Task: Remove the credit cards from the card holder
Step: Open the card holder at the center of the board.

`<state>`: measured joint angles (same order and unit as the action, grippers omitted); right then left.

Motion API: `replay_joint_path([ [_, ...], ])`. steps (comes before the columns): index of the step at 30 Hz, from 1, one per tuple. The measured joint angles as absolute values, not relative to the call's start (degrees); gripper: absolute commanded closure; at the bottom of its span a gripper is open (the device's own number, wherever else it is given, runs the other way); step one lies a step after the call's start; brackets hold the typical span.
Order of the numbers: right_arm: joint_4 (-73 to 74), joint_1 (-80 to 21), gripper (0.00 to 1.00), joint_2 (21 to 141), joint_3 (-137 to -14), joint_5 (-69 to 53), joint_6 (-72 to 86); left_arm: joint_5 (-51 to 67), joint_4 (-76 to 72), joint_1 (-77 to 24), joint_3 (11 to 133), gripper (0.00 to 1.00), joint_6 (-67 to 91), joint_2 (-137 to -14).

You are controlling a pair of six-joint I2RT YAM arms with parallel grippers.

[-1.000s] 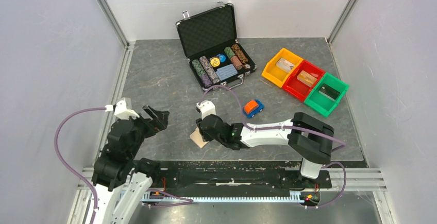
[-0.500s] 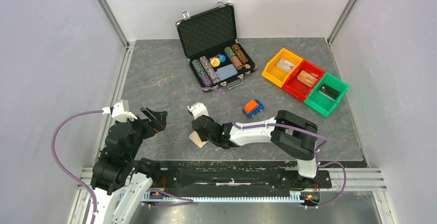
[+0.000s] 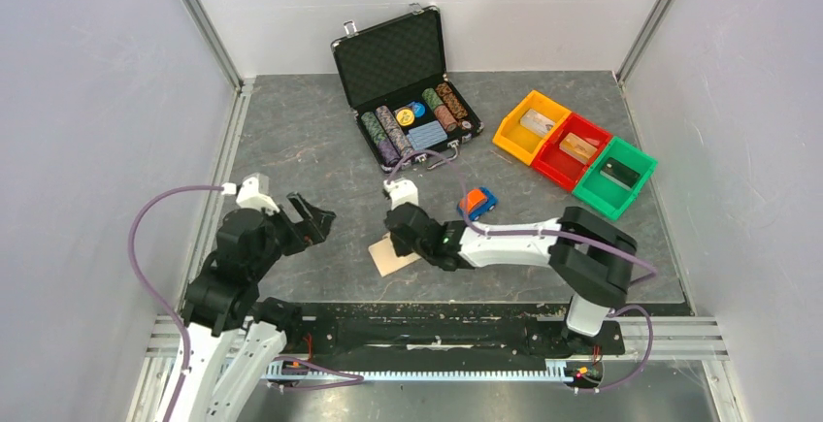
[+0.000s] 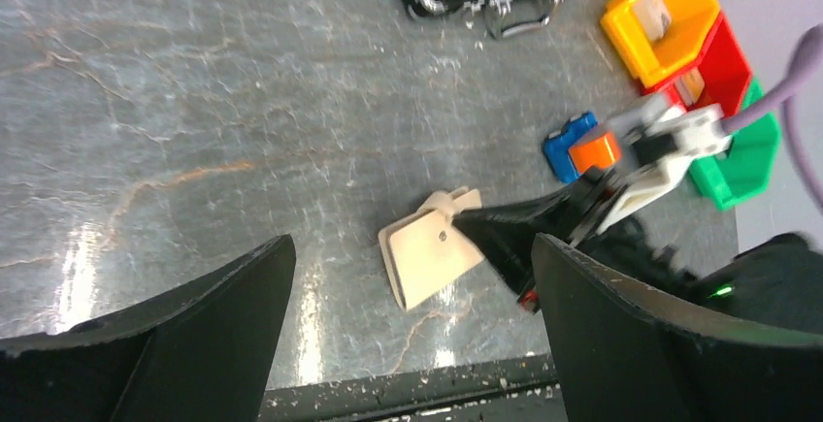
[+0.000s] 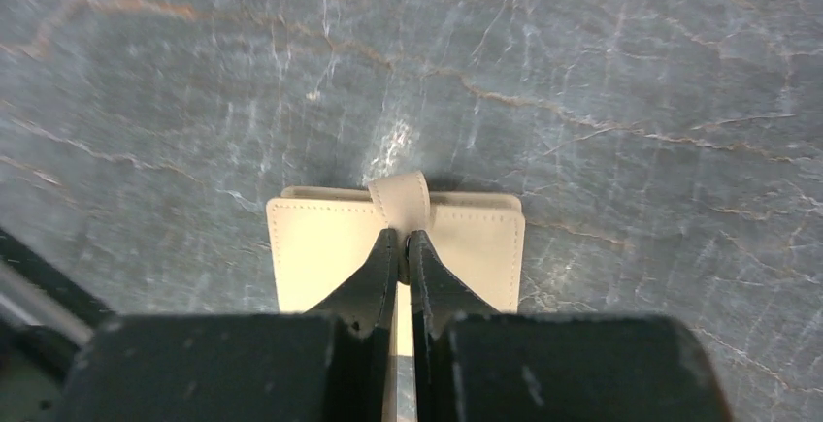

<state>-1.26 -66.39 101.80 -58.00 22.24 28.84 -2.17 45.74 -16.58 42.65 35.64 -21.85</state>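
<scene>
While my right gripper pinches shut on its snap tab, beige stitched card holder folded under fingertips, left gripper wide open, empty.

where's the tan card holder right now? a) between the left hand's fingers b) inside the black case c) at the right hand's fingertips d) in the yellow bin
c: in the right wrist view the card holder sits folded right under the right hand, whose tips are shut at its snap tab; the left hand stands open off to the side with nothing in it.
</scene>
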Motion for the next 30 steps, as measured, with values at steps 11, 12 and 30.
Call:
replay_joint_path([
  [11,-3.95,-59.00,1.00,91.37,-50.48,9.56,34.72,8.10,40.97,-16.58,37.91,0.05,37.76,-27.31],
  [12,-3.99,-59.02,1.00,91.09,-50.46,8.67,33.39,9.02,40.32,-16.58,36.93,0.05,38.41,-27.44],
  [30,-0.10,-58.67,0.98,85.80,-54.59,-0.25,7.38,19.97,27.81,-16.58,24.80,0.13,44.95,-32.77],
])
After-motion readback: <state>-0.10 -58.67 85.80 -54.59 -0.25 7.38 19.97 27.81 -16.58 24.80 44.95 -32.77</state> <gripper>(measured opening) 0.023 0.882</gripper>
